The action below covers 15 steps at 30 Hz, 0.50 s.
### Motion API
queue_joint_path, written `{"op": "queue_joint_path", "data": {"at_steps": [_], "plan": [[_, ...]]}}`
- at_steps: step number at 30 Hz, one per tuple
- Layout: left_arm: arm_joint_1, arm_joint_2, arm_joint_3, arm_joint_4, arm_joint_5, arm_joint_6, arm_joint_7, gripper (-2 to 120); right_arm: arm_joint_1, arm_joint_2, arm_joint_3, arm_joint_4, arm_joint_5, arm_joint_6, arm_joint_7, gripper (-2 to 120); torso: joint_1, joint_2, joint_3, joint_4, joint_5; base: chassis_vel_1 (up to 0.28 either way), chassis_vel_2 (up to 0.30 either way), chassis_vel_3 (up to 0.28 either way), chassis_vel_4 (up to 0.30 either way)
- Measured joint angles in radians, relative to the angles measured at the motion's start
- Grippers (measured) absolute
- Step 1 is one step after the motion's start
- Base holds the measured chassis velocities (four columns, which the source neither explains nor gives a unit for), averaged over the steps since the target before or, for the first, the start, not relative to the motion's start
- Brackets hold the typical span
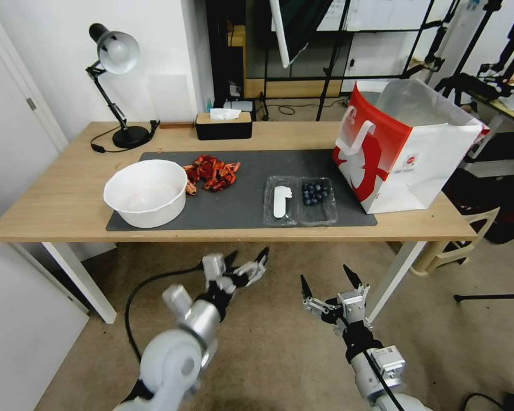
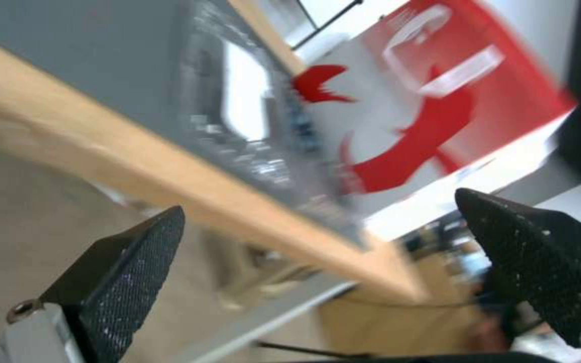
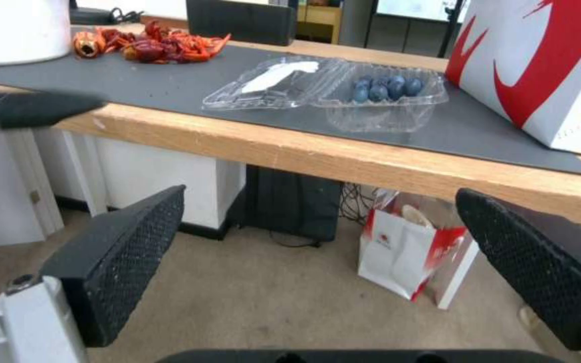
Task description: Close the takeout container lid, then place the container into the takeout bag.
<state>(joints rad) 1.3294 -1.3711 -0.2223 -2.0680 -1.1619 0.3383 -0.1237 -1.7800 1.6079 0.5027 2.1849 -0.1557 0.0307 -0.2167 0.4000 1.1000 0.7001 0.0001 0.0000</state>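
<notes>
The takeout container (image 1: 317,200) comes under review after the larger items around it. The table (image 1: 63,200) is a long wooden top carrying a dark grey mat (image 1: 240,200). The takeout bag (image 1: 405,148) stands upright and open-mouthed at the mat's right end, at about 2 o'clock from the container and just beside it, white strap handle and red figure facing the robot. A round white bowl (image 1: 146,192) sits at the mat's left end, at 9 o'clock from the container and well apart from it. A desk lamp (image 1: 117,85) stands at the far left corner, and a black tissue box (image 1: 223,125) sits at the far edge. A heap of red crayfish shells (image 1: 212,172) lies between bowl and container.

The container lies open and flat on the mat near the table's front edge, blueberries in the right half. The lid (image 1: 281,201), bearing the white label, is folded out to the left, at 9 o'clock from the berries.

Both claws are held in front of the table's front edge, over the carpet. The left gripper (image 1: 247,262) has its fingers spread wide and holds nothing. The right gripper (image 1: 327,281) is likewise spread wide and empty.
</notes>
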Motion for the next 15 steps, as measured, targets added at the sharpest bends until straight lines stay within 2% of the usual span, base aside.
{"op": "queue_joint_path", "data": {"at_steps": [2, 4, 5, 8, 15], "plan": [[-0.007, -0.001, 0.002, 0.001, -0.019, 0.002, -0.008, 100, 0.0, 0.0, 0.0, 0.0, 0.0, 0.0, 0.0, 100, 0.0, 0.0, 0.0, -0.0002, 0.0, 0.0, 0.0, 0.0, 0.0], [-0.057, -0.009, 0.018, 0.015, -0.141, 0.012, -0.07, 100, -0.001, 0.0, 0.001, 0.001, -0.002, 0.0, 0.0, 100, 0.0, 0.0, 0.0, 0.0, 0.0001, 0.0, 0.0, 0.0, 0.0], [-0.057, -0.009, 0.018, 0.015, -0.141, 0.012, -0.07, 100, -0.001, 0.0, 0.001, 0.001, -0.002, 0.0, 0.0, 100, 0.0, 0.0, 0.0, 0.0, 0.0001, 0.0, 0.0, 0.0, 0.0], [-0.124, -0.022, 0.049, 0.045, -0.233, 0.017, -0.145, 100, -0.002, 0.0, 0.002, 0.001, -0.004, 0.0, 0.0, 100, 0.0, 0.0, 0.0, -0.0001, -0.0001, 0.0, 0.0, 0.0, 0.0], [-0.216, -0.045, 0.093, 0.091, -0.286, 0.017, -0.2, 100, -0.003, 0.0, 0.006, 0.001, -0.008, 0.0, 0.001, 100, 0.0, 0.0, 0.0, 0.0, 0.0, 0.0, 0.0, 0.0, 0.0]]}}
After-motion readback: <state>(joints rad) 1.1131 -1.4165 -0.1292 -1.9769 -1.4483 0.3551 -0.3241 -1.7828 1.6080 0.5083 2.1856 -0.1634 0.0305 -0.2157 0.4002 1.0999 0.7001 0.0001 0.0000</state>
